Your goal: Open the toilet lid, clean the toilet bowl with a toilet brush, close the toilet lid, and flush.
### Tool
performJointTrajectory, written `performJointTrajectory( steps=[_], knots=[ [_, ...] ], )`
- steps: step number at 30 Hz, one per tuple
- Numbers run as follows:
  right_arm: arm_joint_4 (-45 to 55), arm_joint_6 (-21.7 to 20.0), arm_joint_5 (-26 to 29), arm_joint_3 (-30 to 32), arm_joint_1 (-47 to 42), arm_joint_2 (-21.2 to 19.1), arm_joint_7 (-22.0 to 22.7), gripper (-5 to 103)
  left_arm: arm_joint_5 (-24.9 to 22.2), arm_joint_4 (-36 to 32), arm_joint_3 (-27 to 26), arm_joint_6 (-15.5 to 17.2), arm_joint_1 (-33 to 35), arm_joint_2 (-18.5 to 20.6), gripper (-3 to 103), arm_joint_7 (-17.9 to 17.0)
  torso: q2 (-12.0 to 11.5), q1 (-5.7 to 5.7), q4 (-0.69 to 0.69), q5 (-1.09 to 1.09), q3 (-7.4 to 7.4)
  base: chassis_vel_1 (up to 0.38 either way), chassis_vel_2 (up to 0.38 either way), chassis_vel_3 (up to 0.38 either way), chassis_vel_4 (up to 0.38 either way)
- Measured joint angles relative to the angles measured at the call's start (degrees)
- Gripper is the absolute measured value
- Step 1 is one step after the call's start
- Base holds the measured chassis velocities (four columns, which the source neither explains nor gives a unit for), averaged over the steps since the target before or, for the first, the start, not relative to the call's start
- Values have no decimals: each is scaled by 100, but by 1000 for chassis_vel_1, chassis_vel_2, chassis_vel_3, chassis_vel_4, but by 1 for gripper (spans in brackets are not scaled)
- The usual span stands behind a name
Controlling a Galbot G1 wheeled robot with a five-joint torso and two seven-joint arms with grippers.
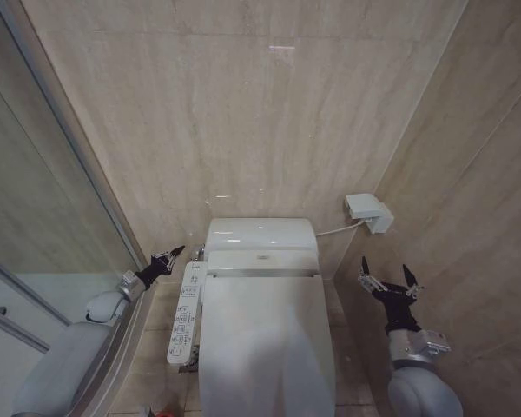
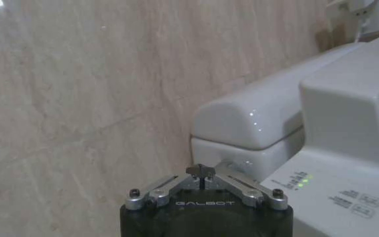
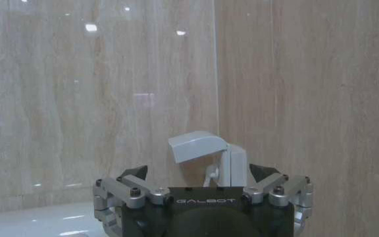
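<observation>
The toilet lid point(image 1: 265, 347) is a glossy white panel lying shut over the toilet bowl, which is hidden beneath it. The toilet brush is out of view. My left gripper point(image 1: 168, 258) is shut with nothing in it. It hovers just left of the white tank point(image 1: 260, 233), tips pointing at the tank's corner. In the left wrist view the shut left gripper point(image 2: 201, 173) sits close to the tank's side point(image 2: 242, 123). My right gripper point(image 1: 388, 276) stands open and holds nothing, right of the toilet near the side wall. The right gripper point(image 3: 199, 177) faces the room's corner.
A white control panel point(image 1: 184, 317) with buttons juts along the toilet's left side; its green lights point(image 2: 303, 180) are lit. A white wall box point(image 1: 369, 211) with a hose hangs behind the toilet at the right. A glass shower door point(image 1: 43, 226) bounds the left.
</observation>
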Motion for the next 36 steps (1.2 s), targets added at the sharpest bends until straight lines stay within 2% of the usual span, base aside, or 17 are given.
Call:
performJointTrajectory(
  steps=[11, 18, 26, 36],
  knots=[
    [0, 0, 0, 0, 0, 0, 0, 100, -3, -108, 101, -55, -110, 53, 0, 171, 0, 0, 0, 1, 0, 0, 0, 0, 0],
    [0, 0, 0, 0, 0, 0, 0, 100, 1, 165, 233, -167, -192, -19, 0, 405, 0, 0, 0, 1, 0, 0, 0, 0, 0],
    [0, 0, 0, 0, 0, 0, 0, 100, 88, 490, 153, -274, -239, -121, 0, 753, 0, 0, 0, 0, 0, 0, 0, 0, 0],
    [0, 0, 0, 0, 0, 0, 0, 100, 140, 792, 139, -348, -349, -266, 0, 877, 0, 0, 1, 1, 0, 0, 0, 0, 0]
  ],
)
